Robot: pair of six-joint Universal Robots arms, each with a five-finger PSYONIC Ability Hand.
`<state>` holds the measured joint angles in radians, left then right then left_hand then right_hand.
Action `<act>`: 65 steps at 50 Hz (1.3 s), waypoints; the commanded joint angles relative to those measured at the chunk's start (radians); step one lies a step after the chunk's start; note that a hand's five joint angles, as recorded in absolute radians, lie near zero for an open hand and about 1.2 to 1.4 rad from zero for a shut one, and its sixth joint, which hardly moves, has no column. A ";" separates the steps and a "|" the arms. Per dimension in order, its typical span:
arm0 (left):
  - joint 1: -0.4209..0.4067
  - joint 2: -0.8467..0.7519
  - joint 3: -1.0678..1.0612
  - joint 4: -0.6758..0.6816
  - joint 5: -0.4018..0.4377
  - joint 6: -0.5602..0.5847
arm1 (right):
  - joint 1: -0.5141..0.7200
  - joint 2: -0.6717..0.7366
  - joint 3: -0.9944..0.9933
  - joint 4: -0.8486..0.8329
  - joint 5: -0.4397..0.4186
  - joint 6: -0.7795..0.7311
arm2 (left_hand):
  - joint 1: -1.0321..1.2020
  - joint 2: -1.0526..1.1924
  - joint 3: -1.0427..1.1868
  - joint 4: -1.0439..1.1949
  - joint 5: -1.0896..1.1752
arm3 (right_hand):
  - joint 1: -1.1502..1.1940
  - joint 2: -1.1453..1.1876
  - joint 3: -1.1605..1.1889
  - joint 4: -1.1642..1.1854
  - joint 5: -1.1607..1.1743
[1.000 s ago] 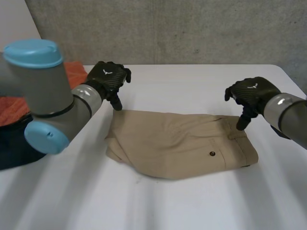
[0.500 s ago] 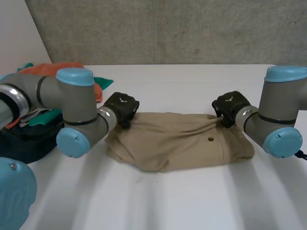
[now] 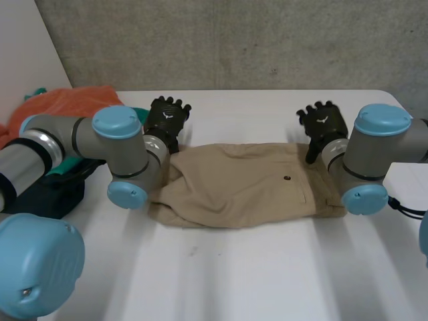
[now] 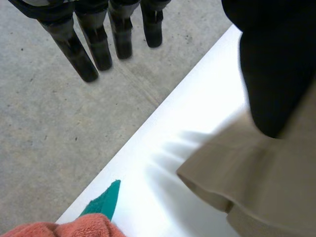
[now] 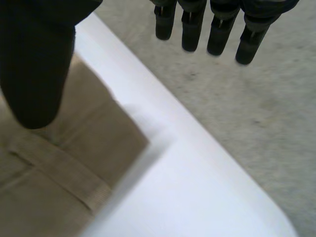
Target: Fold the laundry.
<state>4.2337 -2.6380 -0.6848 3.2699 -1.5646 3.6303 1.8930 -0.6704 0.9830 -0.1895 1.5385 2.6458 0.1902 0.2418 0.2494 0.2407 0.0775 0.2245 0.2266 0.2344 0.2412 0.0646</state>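
- Right now the trousers [image 3: 241, 184] lie flat on the tabletop [image 3: 254, 281], doubled into a long bundle, with one of my hands at each far corner.
- Left hand [image 3: 167, 119]: the fingers [image 4: 101, 47] are straight and spread, reaching toward the tabletop's far edge and holding nothing. The cloth's rumpled corner sits back from the fingertips, under the thumb. I cannot tell whether the thumb touches it.
- Right hand [image 3: 322, 124]: the fingers [image 5: 190, 29] are likewise straight and empty, and the waistband corner lies behind them, below the thumb.
- By my reading a first fold is in. The end by the left hand is wrinkled, and the bundle looks long enough to want another fold across.
- An orange towel [image 3: 73, 100] and a teal cloth [image 4: 103, 202] lie out beyond the left hand, by a dark bag [image 3: 40, 197], so I judge most of the laundry is not yet done.
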 commanded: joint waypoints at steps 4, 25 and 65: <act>0.023 0.256 -0.223 0.036 -0.038 -0.018 | -0.003 -0.239 0.127 -0.018 0.109 0.014 | -0.016 -0.067 -0.075 -0.066 -0.078 | -0.050 -0.052 -0.060 -0.067 -0.065; 0.071 0.521 -0.760 -0.087 0.066 -0.110 | -0.061 -0.548 0.640 0.279 -0.001 0.097 | 0.660 0.609 0.601 0.610 0.598 | 0.144 0.142 0.134 0.127 0.129; 0.032 0.681 -0.874 -0.193 -0.186 -0.127 | -0.166 -0.475 0.813 -0.179 -0.061 0.042 | -0.016 -0.067 -0.075 -0.066 -0.078 | 1.172 1.170 1.162 1.155 1.157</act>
<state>4.2767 -1.9972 -1.5438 3.0795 -1.7356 3.5109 1.7811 -1.0896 1.7732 -0.3756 1.4717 2.6859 0.1900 0.2073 0.2097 0.2017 0.0421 1.0488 1.1710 1.1852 1.1913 0.9736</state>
